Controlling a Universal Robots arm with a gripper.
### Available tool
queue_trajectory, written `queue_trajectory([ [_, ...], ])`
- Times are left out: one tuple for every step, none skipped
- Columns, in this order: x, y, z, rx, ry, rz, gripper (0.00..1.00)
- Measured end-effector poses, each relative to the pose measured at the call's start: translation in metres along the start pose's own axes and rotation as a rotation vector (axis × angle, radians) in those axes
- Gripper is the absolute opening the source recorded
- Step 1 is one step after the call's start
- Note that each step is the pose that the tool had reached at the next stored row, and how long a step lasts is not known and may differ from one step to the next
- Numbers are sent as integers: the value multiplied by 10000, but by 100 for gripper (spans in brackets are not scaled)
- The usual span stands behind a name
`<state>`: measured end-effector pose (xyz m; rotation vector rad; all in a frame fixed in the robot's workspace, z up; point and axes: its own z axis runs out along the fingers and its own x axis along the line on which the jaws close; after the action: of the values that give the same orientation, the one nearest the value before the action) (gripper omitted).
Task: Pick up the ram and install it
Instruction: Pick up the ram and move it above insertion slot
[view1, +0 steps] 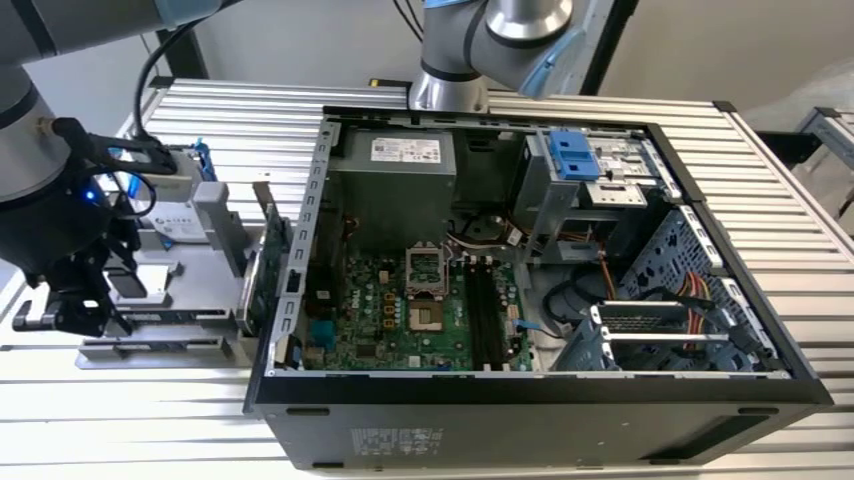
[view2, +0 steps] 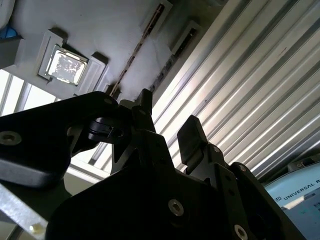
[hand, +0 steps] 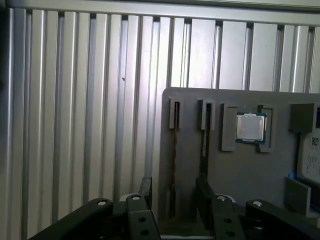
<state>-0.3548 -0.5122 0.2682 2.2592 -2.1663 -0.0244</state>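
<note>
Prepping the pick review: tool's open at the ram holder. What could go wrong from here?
1. The tool lines up astride the ram, but one finger sits close to the second stick in the next slot; descending could clip it.
2. The ram stands thin edge up in the holder; an off-centre grasp may tilt it.
3. The board's ram slots sit low inside the case beside the socket; insertion room looks tight.

An open black metal computer case (view1: 534, 400) lies on the ribbed aluminium table (view1: 240, 110), with a flat grey parts holder (view1: 160, 350) just beside it on the exterior view's left. In the holder, the thin green ram stick (hand: 175, 150) stands edgewise in a slot near a square silver processor (hand: 250, 126). The black gripper (hand: 173, 186) straddles the stick, fingers apart.
</note>
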Motion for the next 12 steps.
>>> queue_trajectory([
  [1,0,7,-2,2,1,100],
  [1,0,15,-1,1,3,100],
  [1,-1,24,-1,1,9,100],
  [1,-1,32,-1,1,18,100],
  [1,-1,39,-2,1,37,100],
  [1,-1,47,-2,0,63,100],
  [1,-1,54,-1,0,88,100],
  [1,-1,62,-1,0,119,100],
  [1,-2,69,-1,-1,150,100],
  [1,-2,75,-1,-1,180,100],
  [1,-2,82,-1,-1,196,100],
  [2,-2,89,-1,-1,196,100],
])
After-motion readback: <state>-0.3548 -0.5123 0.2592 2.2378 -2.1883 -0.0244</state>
